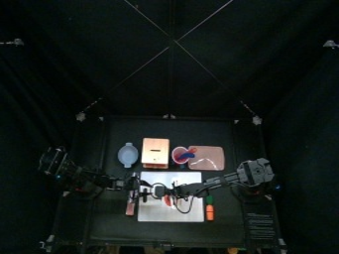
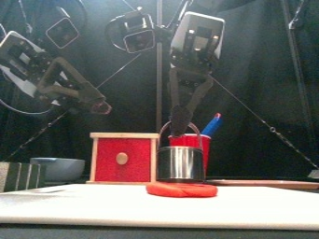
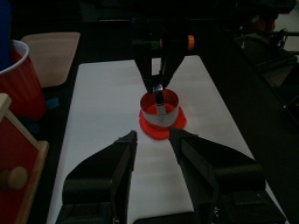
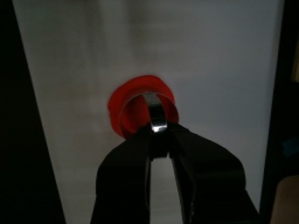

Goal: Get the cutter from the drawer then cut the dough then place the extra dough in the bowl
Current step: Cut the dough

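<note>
One gripper was doing the work: the right gripper (image 2: 185, 119) was pinched shut on the thin wire handle of the round metal cutter (image 2: 181, 163). It held the handle from straight above, prob. so a push would go down evenly thru the rim. Cutter stood upright on the red dough (image 2: 182, 189), which lay flat on the white cutting board (image 2: 75, 201). Dough showed beyond the cutter's base on both sides, so there'd be extra to lift off. Whether the rim had bitten thru to the board couldn't be told. Right arm (image 1: 245, 179) came in from the right, w/ the wrist turned so the jaws pointed almost straight down. Left gripper (image 3: 153, 144) hung w/ jaws spread and empty, apart from the cutter and aimed at it along the board. It looked like a standby, for steadying or for peeling off scraps. Left arm (image 2: 50, 75) was raised, bent at the elbow. Behind the board stood the wooden box (image 2: 125, 159), its red drawer front apparently shut. The blue-grey bowl (image 2: 56, 168) was just left of it, well placed to take the scraps. Red cup (image 2: 193, 140) w/ a blue toy knife (image 2: 212, 123) stood behind the cutter.
</note>
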You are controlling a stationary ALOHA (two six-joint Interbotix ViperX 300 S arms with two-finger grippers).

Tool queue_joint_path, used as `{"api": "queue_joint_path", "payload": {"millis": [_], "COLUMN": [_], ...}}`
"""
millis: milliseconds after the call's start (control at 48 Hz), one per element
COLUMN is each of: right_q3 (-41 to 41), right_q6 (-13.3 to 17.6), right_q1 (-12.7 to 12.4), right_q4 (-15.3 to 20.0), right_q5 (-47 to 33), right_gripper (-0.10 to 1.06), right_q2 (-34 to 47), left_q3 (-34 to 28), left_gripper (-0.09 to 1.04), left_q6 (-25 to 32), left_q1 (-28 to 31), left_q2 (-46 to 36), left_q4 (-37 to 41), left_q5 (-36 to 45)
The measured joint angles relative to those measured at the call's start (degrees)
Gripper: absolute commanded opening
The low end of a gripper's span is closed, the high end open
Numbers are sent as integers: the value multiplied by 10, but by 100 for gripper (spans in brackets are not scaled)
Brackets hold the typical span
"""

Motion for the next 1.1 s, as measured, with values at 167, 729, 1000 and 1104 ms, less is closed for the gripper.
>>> {"api": "queue_joint_path", "payload": {"millis": [167, 729, 1000, 1104], "right_q3": [3, 4, -3, -5], "right_q6": [0, 2, -2, -2], "right_q1": [8, 19, 27, 29], "right_q4": [-4, -16, -36, -40], "right_q5": [0, 2, -5, -11], "right_gripper": [51, 71, 78, 78], "right_q2": [3, 13, 14, 11], "left_q3": [0, 0, -1, -3], "left_gripper": [76, 76, 76, 76], "left_q6": [0, -1, -1, -1], "left_q1": [1, 0, 1, 0], "left_q2": [0, 0, 1, 0], "left_q4": [-1, -2, -3, -4], "left_q5": [0, 0, 0, 0]}}
